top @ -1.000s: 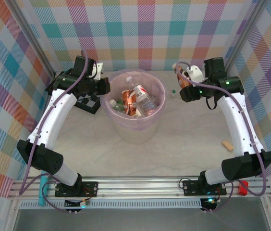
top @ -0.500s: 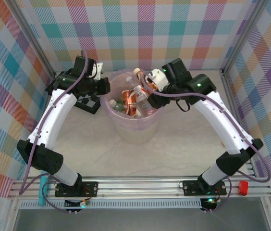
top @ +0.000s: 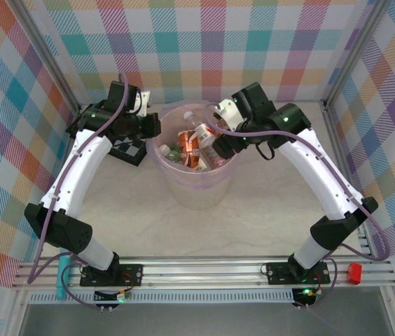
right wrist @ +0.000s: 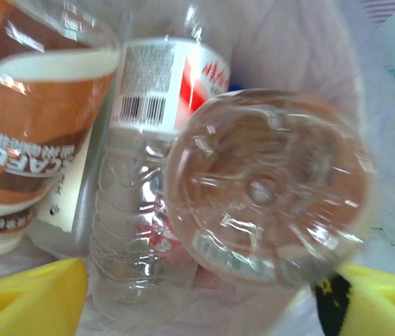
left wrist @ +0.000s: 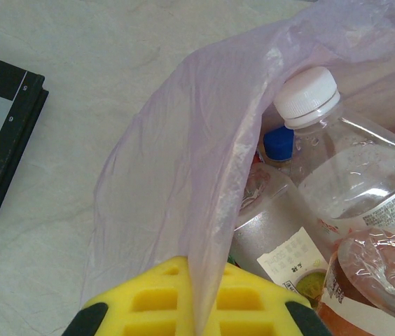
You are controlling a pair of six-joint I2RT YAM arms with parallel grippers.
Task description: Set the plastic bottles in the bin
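Right end effector [right wrist: 204, 308] has let go: its yellow pads sit wide apart in the bottom corners of the right wrist view. A clear bottle [right wrist: 264, 185] shows base-on between them, smeared with blur. Can't read any label on it or tell if it touches anything.

Past it, down in the bin, there's a brown cafe-label bottle [right wrist: 29, 119] and a red-and-white-label bottle [right wrist: 159, 91], both cut off by the frame.

Left end effector [left wrist: 196, 311] is clenched, and the lilac bag [left wrist: 183, 175] runs straight down into the seam between its pads. The tips themselves are in view.

From above, the bin [top: 194, 192] sits mid-table [top: 253, 224]. The right wrist covers the bin's far-right rim, and the checkerboard [top: 131, 149] is half tucked under the left arm. There's plenty of bare table on the near side and to the right of the bin.
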